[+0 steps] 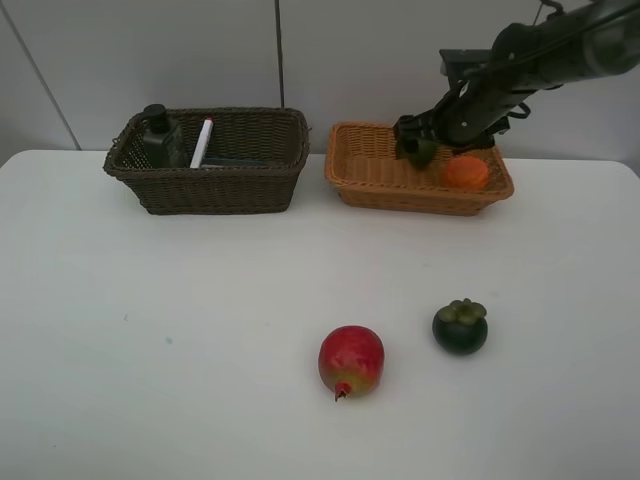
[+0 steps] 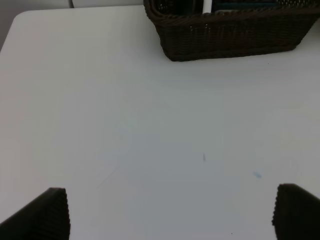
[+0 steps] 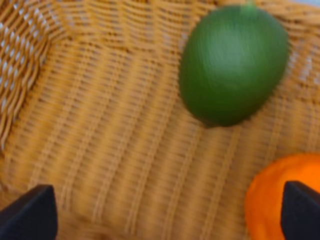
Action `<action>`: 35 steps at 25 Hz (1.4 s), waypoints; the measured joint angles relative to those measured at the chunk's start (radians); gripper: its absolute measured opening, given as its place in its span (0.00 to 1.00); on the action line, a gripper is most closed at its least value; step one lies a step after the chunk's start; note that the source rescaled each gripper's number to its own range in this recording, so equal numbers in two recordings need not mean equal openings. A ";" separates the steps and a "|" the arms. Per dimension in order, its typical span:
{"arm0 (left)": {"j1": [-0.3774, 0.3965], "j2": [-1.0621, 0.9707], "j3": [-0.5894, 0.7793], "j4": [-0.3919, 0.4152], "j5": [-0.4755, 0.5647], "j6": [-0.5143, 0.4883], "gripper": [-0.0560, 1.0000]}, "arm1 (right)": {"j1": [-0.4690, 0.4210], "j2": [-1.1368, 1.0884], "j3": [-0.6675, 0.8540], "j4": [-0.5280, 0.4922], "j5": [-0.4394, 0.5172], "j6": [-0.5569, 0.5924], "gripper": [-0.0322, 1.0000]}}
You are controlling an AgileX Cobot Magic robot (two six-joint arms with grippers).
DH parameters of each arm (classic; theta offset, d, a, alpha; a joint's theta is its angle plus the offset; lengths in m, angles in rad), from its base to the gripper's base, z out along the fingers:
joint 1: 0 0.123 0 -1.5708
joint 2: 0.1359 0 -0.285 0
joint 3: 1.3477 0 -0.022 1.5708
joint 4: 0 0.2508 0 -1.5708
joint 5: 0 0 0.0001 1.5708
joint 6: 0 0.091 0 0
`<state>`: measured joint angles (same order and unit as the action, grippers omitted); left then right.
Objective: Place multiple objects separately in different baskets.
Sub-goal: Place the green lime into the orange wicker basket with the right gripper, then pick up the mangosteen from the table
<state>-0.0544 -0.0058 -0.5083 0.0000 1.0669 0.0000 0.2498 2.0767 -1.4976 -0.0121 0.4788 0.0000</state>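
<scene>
The light orange-tan basket [image 1: 372, 185] holds a lime [image 1: 423, 152] and an orange [image 1: 466, 172]. My right gripper [image 1: 414, 133] hangs over this basket, just above the lime. In the right wrist view the right gripper [image 3: 165, 215] is open, with the lime [image 3: 232, 65] lying free on the woven floor and the orange [image 3: 277, 197] beside it. The dark brown basket [image 1: 215, 188] holds a dark green pump bottle [image 1: 158, 137] and a white marker [image 1: 202, 143]. A red pomegranate [image 1: 351, 361] and a mangosteen [image 1: 460, 327] sit on the table. My left gripper [image 2: 170, 212] is open over bare table, short of the dark basket [image 2: 230, 37].
The white table [image 1: 150, 330] stretches wide in front of both baskets. A grey wall stands close behind them. The right arm [image 1: 540, 50] reaches in from the upper right. The left arm is out of the high view.
</scene>
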 joint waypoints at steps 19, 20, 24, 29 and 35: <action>0.000 0.000 0.000 -0.018 0.000 0.000 1.00 | 0.031 -0.496 0.264 0.093 0.736 0.043 1.00; 0.000 0.000 0.000 -0.018 0.000 0.000 1.00 | 0.047 -0.526 0.302 0.093 0.725 0.056 1.00; 0.000 0.000 0.000 -0.018 0.000 0.000 1.00 | 0.143 -0.571 0.448 0.093 0.605 0.094 1.00; 0.000 0.000 0.000 -0.018 0.000 0.000 1.00 | 0.231 -0.506 0.566 0.037 0.409 0.105 1.00; 0.000 0.000 0.000 -0.018 0.000 0.000 1.00 | 0.218 -0.432 0.593 -0.043 0.333 0.109 1.00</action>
<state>-0.0544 -0.0058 -0.5083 -0.0179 1.0669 0.0000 0.4677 1.6446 -0.9050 -0.0548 0.8114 0.1090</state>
